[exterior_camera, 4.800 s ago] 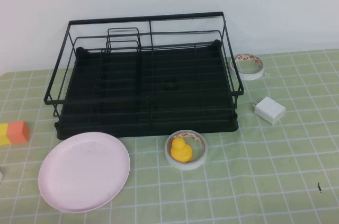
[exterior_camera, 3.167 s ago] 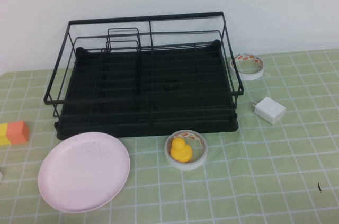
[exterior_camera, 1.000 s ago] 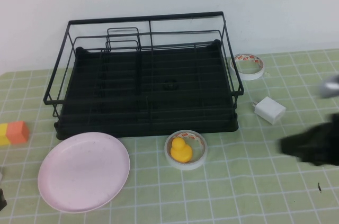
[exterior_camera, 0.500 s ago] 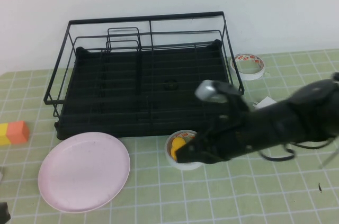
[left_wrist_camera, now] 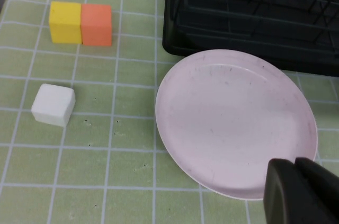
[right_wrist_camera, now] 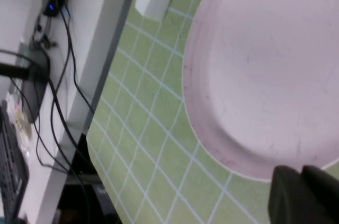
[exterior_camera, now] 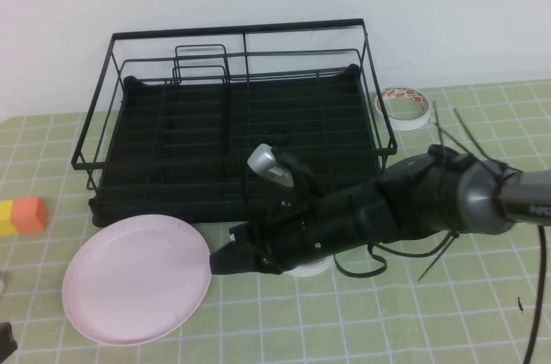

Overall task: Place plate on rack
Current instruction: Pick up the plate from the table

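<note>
Nearest, at seven o'clock on the green checked tabletop [exterior_camera: 448,295], the pink plate [exterior_camera: 136,278] lies flat. At its right edge sits the right tool [exterior_camera: 225,259], tips closed and empty, its black arm stretching in from three o'clock. The left tool [left_wrist_camera: 296,192] shows in its wrist view beside the plate's rim, also closed on nothing. At nine o'clock sit a yellow block [left_wrist_camera: 65,21] and an orange block [exterior_camera: 30,214], touching, with a white cube [left_wrist_camera: 52,105] near them. Farther back, at twelve o'clock, stands the black wire rack [exterior_camera: 237,123]. A tape roll [exterior_camera: 404,107] lies at two o'clock.
</note>
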Tool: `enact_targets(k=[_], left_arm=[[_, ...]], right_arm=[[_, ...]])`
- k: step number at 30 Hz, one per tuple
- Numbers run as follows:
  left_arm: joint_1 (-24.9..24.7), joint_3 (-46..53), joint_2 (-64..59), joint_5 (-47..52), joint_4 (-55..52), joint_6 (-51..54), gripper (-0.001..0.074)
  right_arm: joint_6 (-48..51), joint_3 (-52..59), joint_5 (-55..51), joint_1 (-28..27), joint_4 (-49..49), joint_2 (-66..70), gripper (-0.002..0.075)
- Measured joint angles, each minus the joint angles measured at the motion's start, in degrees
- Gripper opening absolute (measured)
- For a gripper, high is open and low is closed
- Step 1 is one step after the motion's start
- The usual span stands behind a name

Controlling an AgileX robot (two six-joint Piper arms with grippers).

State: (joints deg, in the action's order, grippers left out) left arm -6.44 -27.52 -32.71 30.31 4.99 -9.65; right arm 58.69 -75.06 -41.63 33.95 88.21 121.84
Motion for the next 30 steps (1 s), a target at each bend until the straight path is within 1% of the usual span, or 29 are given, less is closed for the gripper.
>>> enact_targets(k=[3, 8, 11, 17, 23, 30], left_arm=[[0.00, 0.00, 0.00, 0.00, 0.00, -0.24, -0.0002], [0.00, 0.00, 0.00, -0.36, 0.00, -0.48, -0.0002], [0.00, 0.00, 0.00, -0.38, 0.00, -0.52, -0.0002], [0.00, 0.00, 0.00, -1.23, 0.08, -0.52, -0.0002], [0.00, 0.00, 0.00, -1.46, 0.22, -0.52, -0.0002], [0.00, 0.00, 0.00, -1.69, 0.22, -0.52, -0.0001]], right_arm=[[-0.88, -1.02, 0.43, 0.03, 1.50, 1.38, 0.0093], [-1.94, -1.40, 1.40, 0.03, 5.74, 3.82, 0.0318], [-2.06, -1.40, 1.40, 0.03, 8.30, 5.40, 0.0372], [-2.06, -1.51, 2.49, 1.26, 9.29, 7.22, 0.0391], [-1.95, -1.59, 3.38, 3.09, 9.52, 9.18, 0.0392], [-1.77, -1.96, 3.49, 3.70, 9.76, 10.51, 0.0392]])
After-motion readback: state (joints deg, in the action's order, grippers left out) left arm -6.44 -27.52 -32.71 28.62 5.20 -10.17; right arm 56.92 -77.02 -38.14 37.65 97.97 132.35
